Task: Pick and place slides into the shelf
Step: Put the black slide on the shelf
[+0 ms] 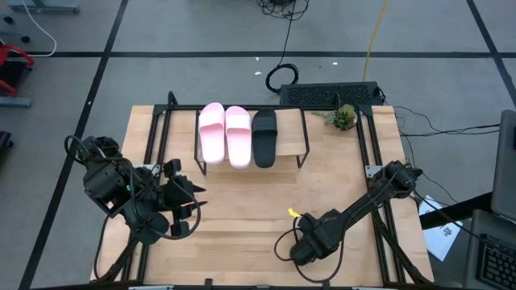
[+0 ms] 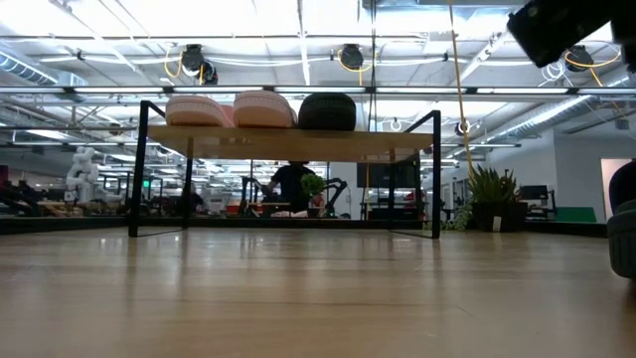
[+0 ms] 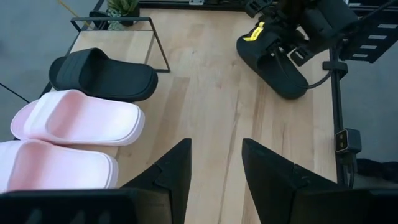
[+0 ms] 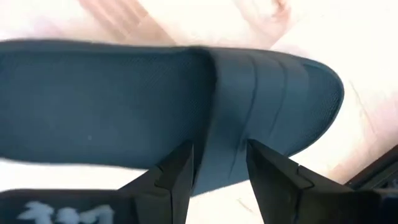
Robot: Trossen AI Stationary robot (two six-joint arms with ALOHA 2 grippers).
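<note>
1. I see the shelf (image 1: 294, 121) holding two pink slides (image 1: 225, 134) and one black slide (image 1: 264, 137) side by side; its right end is bare.
2. The fourth black slide (image 3: 273, 57) lies on the table (image 1: 242, 209) near the front edge, under the right gripper (image 4: 219, 163), whose parted fingers straddle its strap, not visibly clamped.
3. Left gripper (image 3: 216, 163) hangs released over the table, front-left.
4. Small plant (image 1: 344, 118) and keyboard (image 1: 330, 94) sit behind the shelf's right end.

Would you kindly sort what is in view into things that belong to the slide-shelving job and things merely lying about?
Job:
- two pink slides on the shelf
- black slide on the shelf
- black slide on the table, under the right gripper

Lying about:
- small potted plant
- keyboard
</note>
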